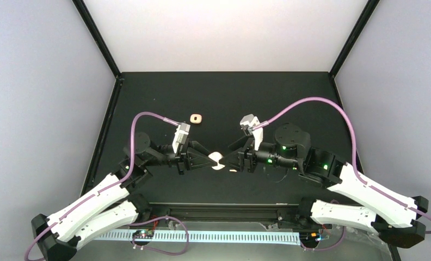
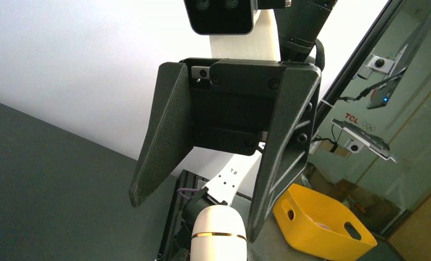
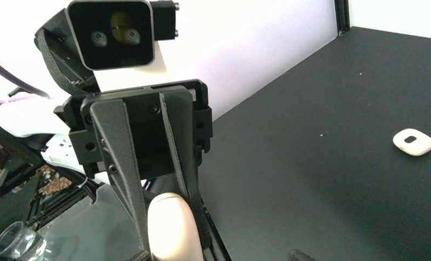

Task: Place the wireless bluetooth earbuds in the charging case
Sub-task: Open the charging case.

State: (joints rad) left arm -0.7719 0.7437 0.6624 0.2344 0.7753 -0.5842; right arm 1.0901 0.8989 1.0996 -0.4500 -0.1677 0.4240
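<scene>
At mid-table, toward the near edge: two grippers set tip to tip.

- Left gripper: fingers drawn narrow, clamped on the case, which juts from the tips toward the other arm. The arm reaches inward, wrist level, fingers horizontal.
- Right gripper: fingers spread wide, with the case between their tips in the left wrist view. Its tips are just beside the case. The arm mirrors the left, reaching inward with a level wrist.
- Earbuds: none plainly seen. A pale speck lies just beside the case, below the right gripper. It may be one, but it is too small to tell.
- Case lid: open or closed cannot be told. A gold band rings the shell in the left wrist view.
- Second case: flat on the table, well behind both grippers.

Step in hand, as judged: the left presents and steadies the case, and the right is free to work on it or fetch a bud.

The next move likely calls for a narrow, careful pinch on a tiny bud, with its stem lined up to the socket and the left held steady.
</scene>
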